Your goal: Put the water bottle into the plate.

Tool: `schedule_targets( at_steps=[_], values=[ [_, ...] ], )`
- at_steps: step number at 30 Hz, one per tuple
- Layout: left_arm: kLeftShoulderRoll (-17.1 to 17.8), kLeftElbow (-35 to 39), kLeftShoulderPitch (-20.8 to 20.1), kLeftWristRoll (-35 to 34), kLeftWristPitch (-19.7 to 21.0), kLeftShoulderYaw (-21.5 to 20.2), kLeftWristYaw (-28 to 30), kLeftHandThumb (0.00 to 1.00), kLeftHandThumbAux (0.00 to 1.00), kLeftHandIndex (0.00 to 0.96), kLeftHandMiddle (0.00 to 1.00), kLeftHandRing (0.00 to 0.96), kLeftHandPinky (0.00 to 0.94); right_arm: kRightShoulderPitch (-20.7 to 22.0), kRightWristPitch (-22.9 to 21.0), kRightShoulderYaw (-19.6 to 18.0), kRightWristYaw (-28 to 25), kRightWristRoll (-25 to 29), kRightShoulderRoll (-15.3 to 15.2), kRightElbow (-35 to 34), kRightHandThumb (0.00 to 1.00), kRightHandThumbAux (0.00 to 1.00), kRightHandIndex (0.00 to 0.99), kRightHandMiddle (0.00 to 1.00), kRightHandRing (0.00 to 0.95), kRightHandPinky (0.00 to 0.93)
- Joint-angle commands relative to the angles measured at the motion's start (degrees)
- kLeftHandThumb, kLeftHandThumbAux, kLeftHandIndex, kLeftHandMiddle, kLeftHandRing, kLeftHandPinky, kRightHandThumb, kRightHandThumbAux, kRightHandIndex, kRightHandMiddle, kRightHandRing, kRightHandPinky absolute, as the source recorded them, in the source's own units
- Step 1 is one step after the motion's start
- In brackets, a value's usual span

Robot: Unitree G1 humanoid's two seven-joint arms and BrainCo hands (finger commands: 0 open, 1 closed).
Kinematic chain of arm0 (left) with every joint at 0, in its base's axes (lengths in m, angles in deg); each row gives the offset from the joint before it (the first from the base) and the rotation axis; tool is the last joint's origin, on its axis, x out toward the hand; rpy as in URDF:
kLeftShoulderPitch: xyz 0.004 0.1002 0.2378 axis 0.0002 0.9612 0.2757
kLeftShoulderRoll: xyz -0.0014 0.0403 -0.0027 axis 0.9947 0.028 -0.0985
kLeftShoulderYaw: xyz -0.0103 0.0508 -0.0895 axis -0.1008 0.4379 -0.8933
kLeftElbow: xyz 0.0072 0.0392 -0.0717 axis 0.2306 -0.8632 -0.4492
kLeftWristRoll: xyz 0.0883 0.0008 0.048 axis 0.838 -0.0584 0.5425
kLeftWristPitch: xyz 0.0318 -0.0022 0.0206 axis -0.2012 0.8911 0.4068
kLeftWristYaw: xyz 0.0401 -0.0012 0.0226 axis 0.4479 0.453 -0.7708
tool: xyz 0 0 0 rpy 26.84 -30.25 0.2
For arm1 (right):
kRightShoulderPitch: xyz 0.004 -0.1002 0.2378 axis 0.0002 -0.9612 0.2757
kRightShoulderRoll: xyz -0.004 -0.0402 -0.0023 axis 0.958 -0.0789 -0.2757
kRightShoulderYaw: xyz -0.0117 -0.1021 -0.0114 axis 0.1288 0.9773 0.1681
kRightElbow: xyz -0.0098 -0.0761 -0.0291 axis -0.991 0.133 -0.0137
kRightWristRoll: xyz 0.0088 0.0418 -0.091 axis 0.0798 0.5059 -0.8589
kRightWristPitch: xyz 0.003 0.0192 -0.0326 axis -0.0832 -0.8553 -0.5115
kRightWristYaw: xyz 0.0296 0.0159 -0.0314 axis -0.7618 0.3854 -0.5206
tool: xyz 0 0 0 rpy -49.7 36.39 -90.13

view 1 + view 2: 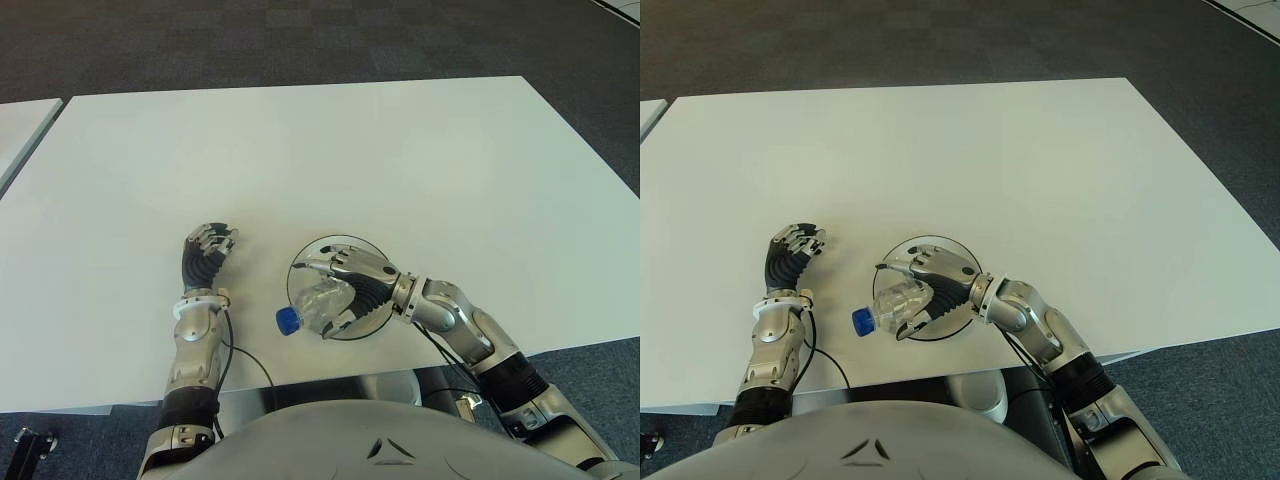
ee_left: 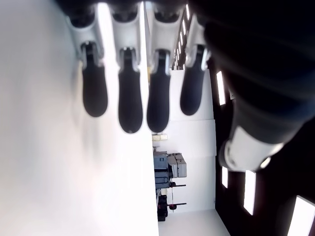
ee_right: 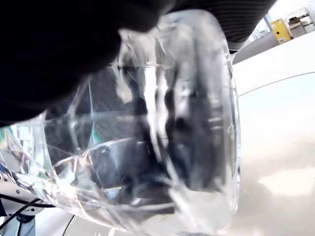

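The left hand (image 1: 207, 250) shows over the white table (image 1: 330, 150) near its front edge, at about nine o'clock from the plate, a little apart from it. Its fingers (image 2: 129, 98) are loosely curled and hold nothing; the left wrist view shows four dark fingertips hanging free beside the bare tabletop.

The water bottle (image 1: 318, 308) lies on its side, its blue cap (image 1: 288, 320) pointing toward eight o'clock and jutting out past the plate's rim. The clear body sits over the plate (image 1: 318, 250), a round dish with a dark rim line near the table's front edge.

The right hand (image 1: 352, 285) reaches in from four o'clock and is wrapped around the bottle's body, with its fingers (image 1: 322, 266) across the top. In the right wrist view the transparent plastic fills the frame right against the palm. Whether the bottle touches the plate cannot be told
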Motion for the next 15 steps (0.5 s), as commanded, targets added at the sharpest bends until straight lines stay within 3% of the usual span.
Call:
schedule_targets(
  at_steps=[1,15],
  values=[
    [-0.1,-0.5,0.8,0.1,1.6,0.2,0.1,0.833,0.676,0.416,0.478,0.520,0.497,-0.6,-1.5,-0.7,1.0,-1.0,0.3,-1.7,0.303,0.218,0.000,0.000,0.000,0.000],
    [0.0,-0.5,0.9,0.5,1.5,0.3,-0.3,0.833,0.676,0.415,0.479,0.519,0.500,-1.0,-3.4,-1.0,4.4,-5.8,0.5,-2.6,0.308,0.175,0.000,0.000,0.000,0.000]
  ],
)
